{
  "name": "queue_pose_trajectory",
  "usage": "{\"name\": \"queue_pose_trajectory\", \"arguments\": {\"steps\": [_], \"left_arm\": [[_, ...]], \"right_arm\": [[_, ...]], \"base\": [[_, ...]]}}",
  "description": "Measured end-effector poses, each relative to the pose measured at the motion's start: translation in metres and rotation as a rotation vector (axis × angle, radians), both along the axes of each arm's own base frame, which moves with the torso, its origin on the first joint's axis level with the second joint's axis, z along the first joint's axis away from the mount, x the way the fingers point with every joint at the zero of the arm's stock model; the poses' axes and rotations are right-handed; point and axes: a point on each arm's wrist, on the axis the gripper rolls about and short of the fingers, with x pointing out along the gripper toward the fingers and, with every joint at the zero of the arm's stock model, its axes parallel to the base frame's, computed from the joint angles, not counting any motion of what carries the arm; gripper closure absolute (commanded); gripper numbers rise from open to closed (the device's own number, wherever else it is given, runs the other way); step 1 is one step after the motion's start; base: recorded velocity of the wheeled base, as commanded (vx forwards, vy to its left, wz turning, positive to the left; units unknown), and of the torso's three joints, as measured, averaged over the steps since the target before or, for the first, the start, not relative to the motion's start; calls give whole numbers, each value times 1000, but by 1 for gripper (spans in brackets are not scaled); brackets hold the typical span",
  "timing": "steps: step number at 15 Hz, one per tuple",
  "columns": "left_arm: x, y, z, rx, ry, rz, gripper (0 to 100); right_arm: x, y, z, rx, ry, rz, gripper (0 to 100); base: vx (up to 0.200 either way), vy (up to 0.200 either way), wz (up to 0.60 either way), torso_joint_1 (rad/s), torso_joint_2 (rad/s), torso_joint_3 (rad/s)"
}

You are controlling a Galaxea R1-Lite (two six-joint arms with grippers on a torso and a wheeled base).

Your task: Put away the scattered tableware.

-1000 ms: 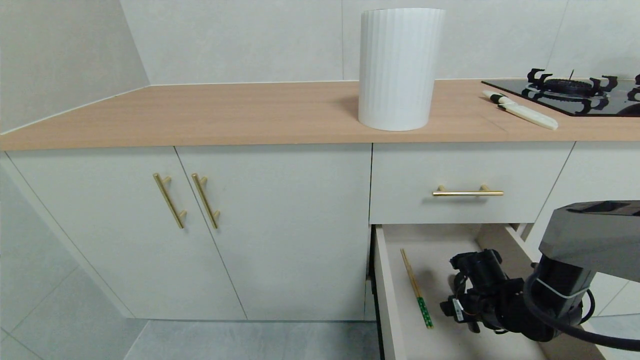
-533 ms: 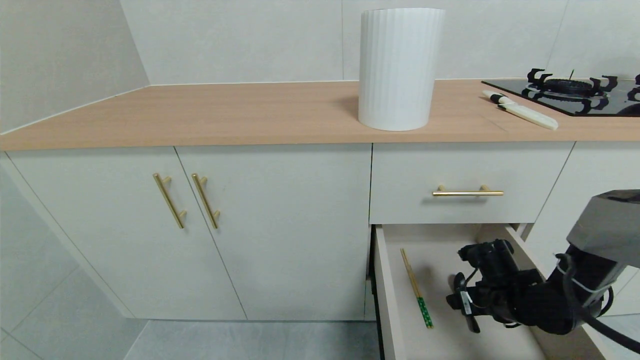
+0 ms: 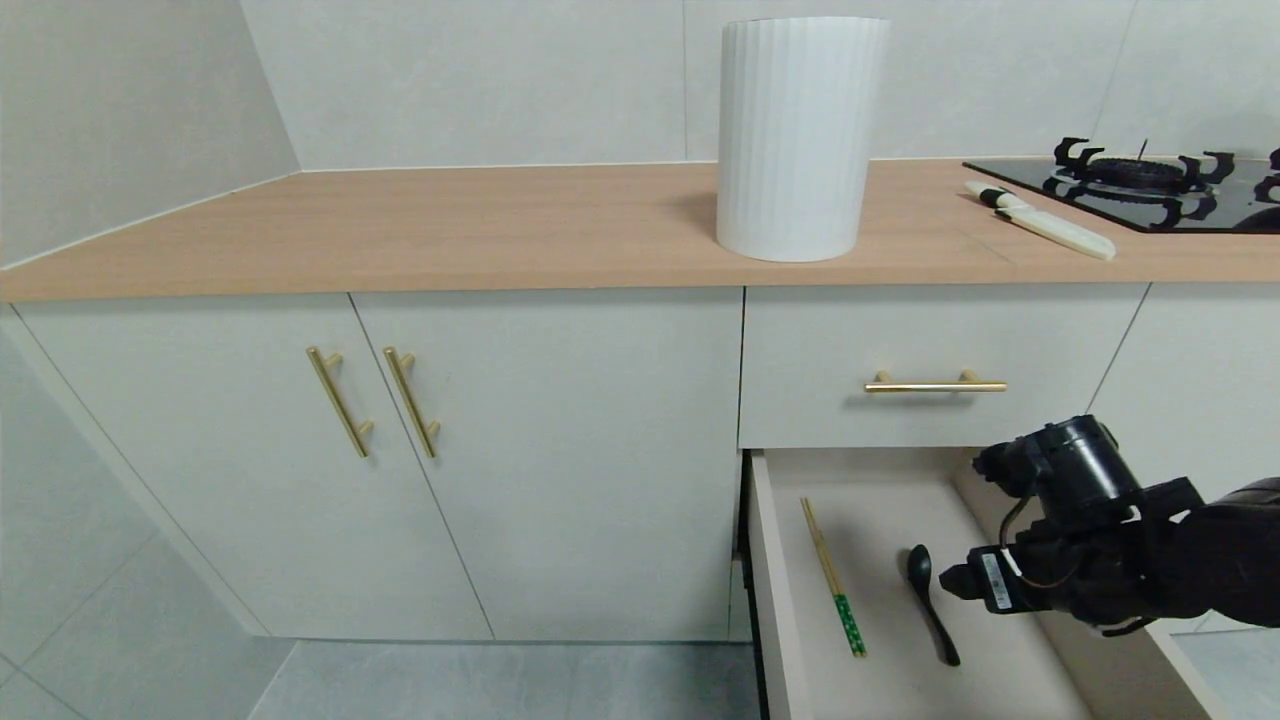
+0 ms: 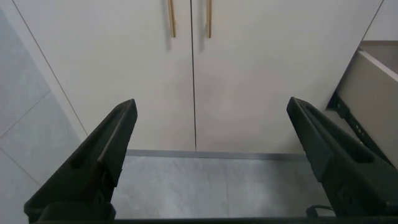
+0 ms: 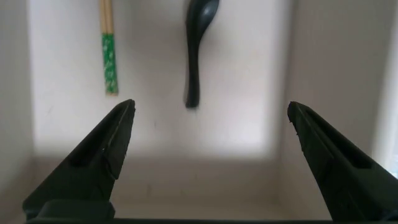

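Lying loose on the floor of the open drawer (image 3: 770,560) beside the chopsticks (image 3: 832,590), the black spoon (image 3: 930,600) looks delivered, since the right gripper (image 5: 210,109) hangs above that drawer with fingers spread and empty, while the left gripper (image 4: 208,109), outside the drawer, is spread and empty too.

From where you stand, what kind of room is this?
Most likely a home kitchen: a wooden countertop over cabinets, a gas hob at one end, and an open drawer holding chopsticks and a black spoon.

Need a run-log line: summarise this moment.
right pincer open over drawer | spoon in drawer, beside chopsticks | left pincer open
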Motion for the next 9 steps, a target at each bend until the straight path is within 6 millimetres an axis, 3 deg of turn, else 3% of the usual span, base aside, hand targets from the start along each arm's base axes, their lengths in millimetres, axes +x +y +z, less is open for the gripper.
{"name": "queue_pose_trajectory", "arguments": {"steps": [5, 9], "left_arm": [[0, 0, 0, 2, 0, -1, 0], [0, 0, 0, 4, 2, -1, 0]], "right_arm": [[-29, 3, 46, 85, 32, 44, 0], [-42, 12, 61, 164, 53, 94, 0]], "base": [[0, 0, 0, 0, 0, 0], [0, 0, 0, 0, 0, 0]]}}
